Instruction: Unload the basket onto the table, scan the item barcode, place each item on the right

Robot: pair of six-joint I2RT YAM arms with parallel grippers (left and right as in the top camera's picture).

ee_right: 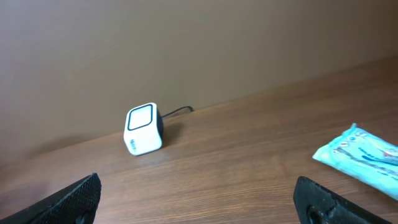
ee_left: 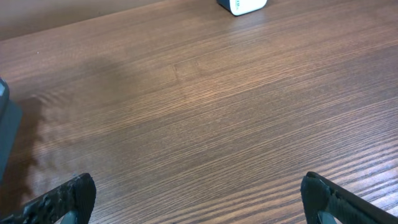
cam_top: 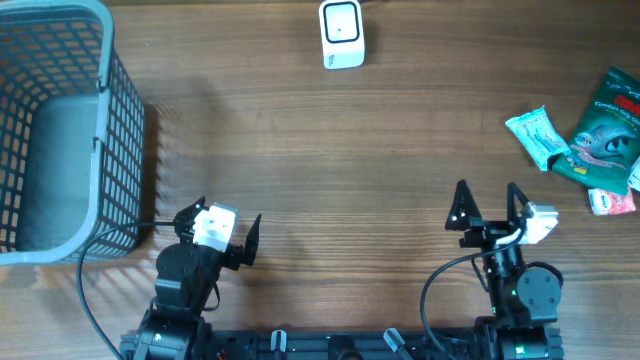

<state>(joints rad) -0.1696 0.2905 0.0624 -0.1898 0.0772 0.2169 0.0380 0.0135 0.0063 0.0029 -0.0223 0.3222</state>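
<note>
At the left edge of the wooden bench (cam_top: 350, 150) stands a grey basket (cam_top: 60, 130) made of plastic lattice, with a rounded rim. Only the overhead view shows most of it; the left wrist view catches just a dark corner of it (ee_left: 5, 118).

The left claw (cam_top: 222, 224) hovers near the front edge, just right of the basket. It is released, with its jaws wide apart and nothing between them. In its own camera the two black, rough-textured fingertips (ee_left: 62, 199) stand in the lower corners over bare wood grain.

The scanner (cam_top: 342, 33), a small white box with rounded corners and a dark-framed window, sits at the middle of the far edge. The left wrist view cuts it off at the top (ee_left: 242, 5). The right wrist view shows its front face (ee_right: 143, 129), a thin dark cable (ee_right: 177, 112) behind it and a plain brown wall (ee_right: 186, 43), which the overhead view does not show.

The right claw (cam_top: 487, 200) is released too and grasps nothing.

The items lie at the right edge: a crinkled light blue packet (cam_top: 537, 137), touching a glossy green packet (cam_top: 605, 130), and a small pink and white pack (cam_top: 610, 202) nearer the front. The right wrist view shows only the light blue packet (ee_right: 364, 158).
</note>
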